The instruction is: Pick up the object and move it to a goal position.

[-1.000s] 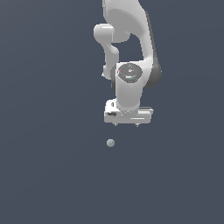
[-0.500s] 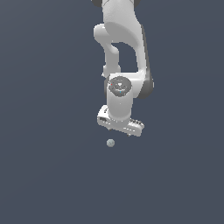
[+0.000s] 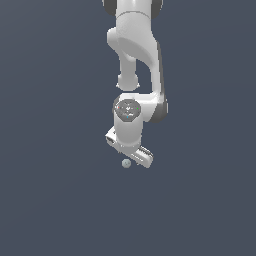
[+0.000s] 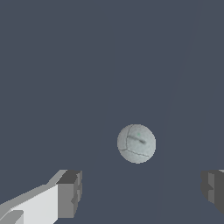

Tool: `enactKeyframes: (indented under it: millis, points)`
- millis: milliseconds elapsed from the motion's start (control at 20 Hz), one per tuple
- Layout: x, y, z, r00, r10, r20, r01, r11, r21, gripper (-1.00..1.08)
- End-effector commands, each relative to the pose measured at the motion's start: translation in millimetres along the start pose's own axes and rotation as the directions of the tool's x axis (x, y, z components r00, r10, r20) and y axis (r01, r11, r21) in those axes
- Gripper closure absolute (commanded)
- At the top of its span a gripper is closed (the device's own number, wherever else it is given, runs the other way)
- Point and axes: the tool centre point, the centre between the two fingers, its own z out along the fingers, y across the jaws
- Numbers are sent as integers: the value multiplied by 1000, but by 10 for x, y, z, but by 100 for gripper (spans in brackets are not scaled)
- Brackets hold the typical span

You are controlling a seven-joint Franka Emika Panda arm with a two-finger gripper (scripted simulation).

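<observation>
The object is a tiny pale grey-green ball (image 3: 126, 163) with faint dark marks, resting on the flat dark grey surface. In the exterior view the white gripper (image 3: 131, 154) hangs just above it, its hand turned at an angle, and the ball peeks out at the hand's lower edge. In the wrist view the ball (image 4: 136, 143) lies apart from both fingertips, beyond the gap between them. One dark pad (image 4: 70, 192) and the other (image 4: 213, 189) stand far apart, so the gripper (image 4: 141, 190) is open and holds nothing.
The white arm (image 3: 134, 55) rises from the gripper toward the top of the exterior view. Plain dark grey ground surrounds the ball on every side, with no other objects in sight.
The gripper has come down and shifted toward the exterior view's left, rotating its hand, until it sits right over the ball. The ball has stayed where it was.
</observation>
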Motion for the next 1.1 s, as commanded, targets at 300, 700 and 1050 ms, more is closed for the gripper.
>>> enactKeyframes:
  millis: [300,700,1050]
  points:
    - [107,65,98,996,88,-11,-89,996,-8,-92]
    - [105,69,189,996,88,-11,-88,996,-8,-92]
    - [103,81,527,996,91,-11,-91,996,-8,-92]
